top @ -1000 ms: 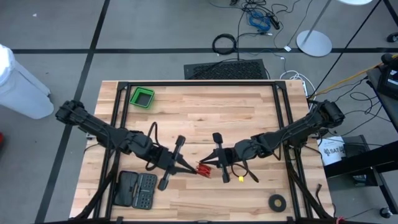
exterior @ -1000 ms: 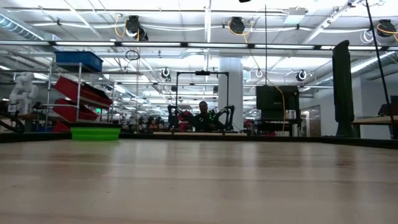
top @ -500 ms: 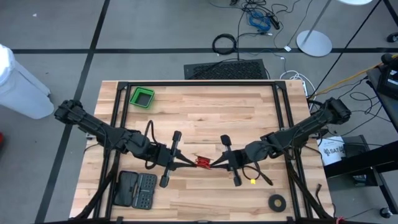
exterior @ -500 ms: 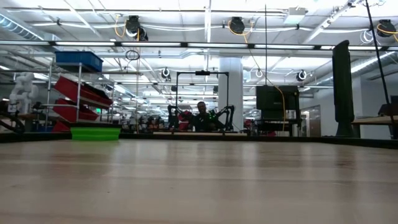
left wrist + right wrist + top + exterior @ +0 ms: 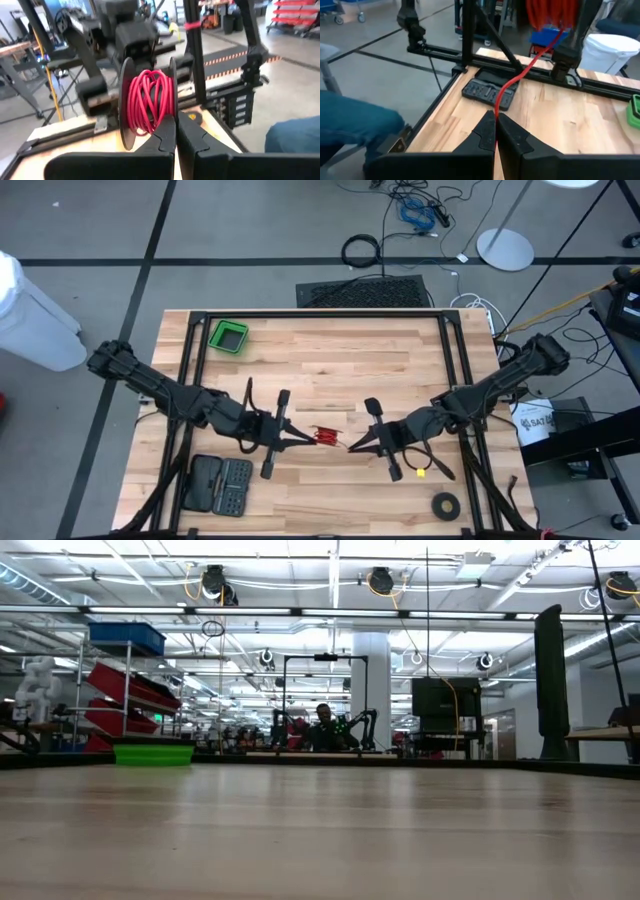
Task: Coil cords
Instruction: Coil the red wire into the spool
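Cord (image 5: pixel 327 437), red in these views, hangs between the two hands above the middle of the desk (image 5: pixel 330 360), near its front half. The left hand (image 5: pixel 301 440) is pressed together on the wound part: in its wrist view several red loops (image 5: pixel 148 102) stand bunched between what look like two dark discs, just past the fingertips (image 5: pixel 167 135). The right hand (image 5: pixel 352 447) is pinched shut on the free tail (image 5: pixel 512 82), a single strand running from its tips toward the bundle.

It looks thin, light and limp, so it should sag and spring loose wherever it is not held. The loops will probably slip apart unless gripped across the whole bunch; the tail seems best taken close to the bundle, leaving little slack to whip about.

A green bin (image 5: pixel 228 335) sits at the far left corner, well apart. A dark tool case (image 5: pixel 222 483) lies near the front left, below the left arm, and a flat black tape ring (image 5: pixel 446 504) lies at the front right. A small yellow spot (image 5: pixel 419 473) shows by the right arm; what it is cannot be told. Nothing but the cord lies between the hands.
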